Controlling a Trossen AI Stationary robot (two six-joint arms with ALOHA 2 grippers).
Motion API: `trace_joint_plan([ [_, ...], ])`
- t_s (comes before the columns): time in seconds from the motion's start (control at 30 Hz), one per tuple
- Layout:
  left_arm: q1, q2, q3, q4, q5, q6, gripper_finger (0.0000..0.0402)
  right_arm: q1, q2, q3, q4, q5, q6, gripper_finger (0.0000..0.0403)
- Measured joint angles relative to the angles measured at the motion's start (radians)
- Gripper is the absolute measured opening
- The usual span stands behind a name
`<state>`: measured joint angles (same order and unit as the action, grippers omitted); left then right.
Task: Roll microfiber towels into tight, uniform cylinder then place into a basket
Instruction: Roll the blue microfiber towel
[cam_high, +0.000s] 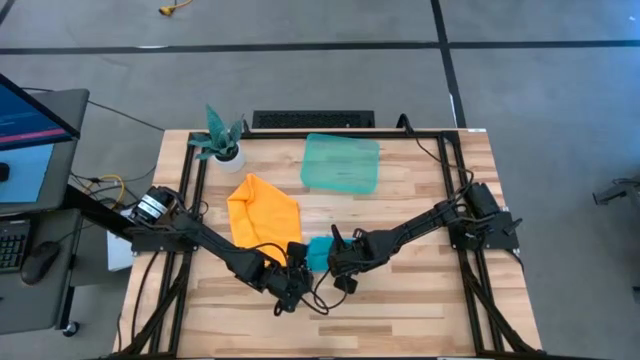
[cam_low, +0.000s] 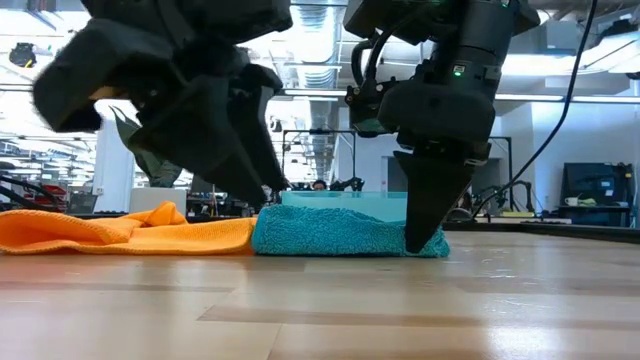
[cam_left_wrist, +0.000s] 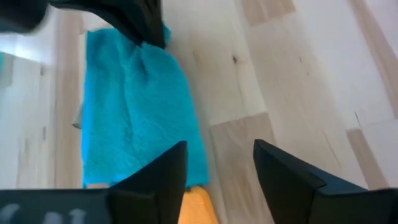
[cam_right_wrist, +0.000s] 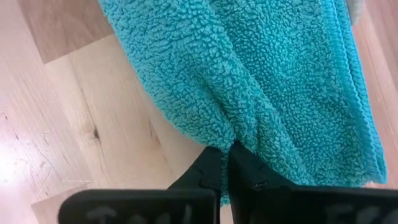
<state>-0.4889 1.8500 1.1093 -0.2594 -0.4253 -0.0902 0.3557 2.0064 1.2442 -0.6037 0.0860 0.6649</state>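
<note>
The turquoise towel (cam_high: 318, 254) lies folded flat on the wooden table, near its middle front; it also shows in the low view (cam_low: 340, 232). The orange towel (cam_high: 262, 210) lies crumpled to its left, and their edges meet. The green basket (cam_high: 341, 163) stands farther back. My right gripper (cam_right_wrist: 225, 163) is shut on the turquoise towel's right end (cam_low: 422, 238). My left gripper (cam_left_wrist: 214, 177) is open at the towel's left end (cam_low: 265, 205), with one finger over the towel's edge and the other over bare wood. My right gripper pinches the turquoise towel's edge (cam_right_wrist: 231, 138) between its two fingertips, near a right-hand corner. The fingers point down from above. The cloth puckers at the tips, and the towel lies flat on the table. My left gripper: I cannot tell whether its finger (cam_left_wrist: 166, 177) touches the towel.
A small white pot with a teal plant (cam_high: 222, 142) stands at the table's far left. A black frame runs along the table's left, right and far edges. Bare wood lies in front of the towels.
</note>
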Motion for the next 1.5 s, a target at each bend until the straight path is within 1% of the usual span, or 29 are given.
trace_joint_plan([
  [0.17, 0.022, 0.000, 0.000, 0.008, 0.002, -0.004, 0.0217, 0.000, 0.000, 0.000, 0.000, 0.000, 0.000, 0.0023],
  [0.3, 0.027, 0.000, 0.000, 0.008, 0.002, -0.009, 0.0230, 0.000, 0.000, 0.000, 0.000, 0.000, -0.001, 0.0028],
  [0.57, 0.029, 0.006, 0.000, 0.011, 0.003, -0.027, 0.0232, 0.001, 0.000, 0.000, 0.003, 0.000, -0.002, 0.0024],
  [0.67, 0.032, 0.042, 0.001, 0.034, 0.006, -0.015, 0.0232, 0.001, 0.000, 0.000, 0.004, 0.000, -0.002, 0.0028],
  [0.73, 0.039, 0.079, 0.001, 0.062, 0.013, 0.026, 0.0232, 0.001, 0.000, 0.000, 0.003, 0.000, -0.002, 0.0029],
  [0.8, 0.049, 0.105, 0.002, 0.064, -0.012, 0.072, 0.0232, 0.002, 0.000, 0.000, 0.003, 0.000, -0.002, 0.0029],
  [0.83, 0.051, 0.113, 0.004, 0.063, -0.052, 0.085, 0.0232, 0.002, 0.000, 0.000, 0.003, 0.000, -0.002, 0.0029],
  [0.9, 0.065, 0.122, 0.007, 0.056, -0.070, 0.071, 0.0232, 0.002, 0.000, 0.000, 0.004, 0.000, -0.002, 0.0027],
  [1.03, 0.086, 0.122, 0.006, 0.047, -0.044, 0.023, 0.0232, 0.002, 0.000, 0.000, 0.004, -0.002, -0.010, 0.0025],
  [1.23, 0.087, 0.124, 0.008, 0.025, -0.050, 0.023, 0.0232, 0.002, 0.000, 0.000, 0.003, -0.003, -0.010, 0.0027],
  [1.33, 0.087, 0.125, 0.008, 0.012, -0.082, 0.021, 0.0232, 0.002, 0.000, 0.000, 0.003, -0.003, -0.010, 0.0024],
  [1.5, 0.086, 0.128, 0.006, -0.014, -0.170, 0.033, 0.0232, 0.002, 0.000, 0.000, 0.003, -0.007, -0.010, 0.0025],
])
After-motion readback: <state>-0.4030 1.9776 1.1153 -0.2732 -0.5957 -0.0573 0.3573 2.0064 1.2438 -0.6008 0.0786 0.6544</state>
